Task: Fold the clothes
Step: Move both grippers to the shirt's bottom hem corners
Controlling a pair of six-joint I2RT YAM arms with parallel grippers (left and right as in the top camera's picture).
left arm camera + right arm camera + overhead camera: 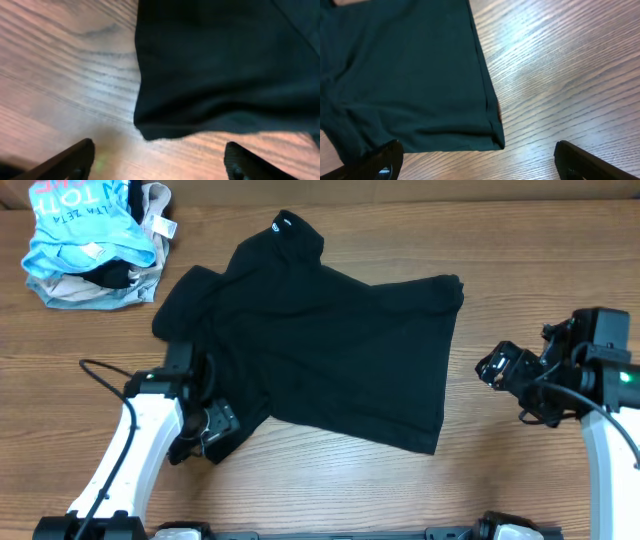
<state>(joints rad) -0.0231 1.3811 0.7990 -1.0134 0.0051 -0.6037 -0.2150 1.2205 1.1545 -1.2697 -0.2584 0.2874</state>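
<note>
The black T-shirt point(330, 345) lies spread on the wooden table, neck at the left, rumpled at its left sleeve. My left gripper point(205, 430) is open and empty at the shirt's near-left edge. In the left wrist view the shirt's corner point(210, 65) hangs just ahead of the open fingers point(160, 160). My right gripper point(492, 368) is open and empty, a little right of the shirt's right hem. The right wrist view shows the hem corner point(420, 75) just ahead of the open jaws point(480, 162).
A pile of clothes with a light-blue garment point(85, 225) with white lettering and a beige garment point(90, 290) sits at the far left corner. Bare wooden table point(520, 270) surrounds the shirt. A black cable point(100, 370) loops by the left arm.
</note>
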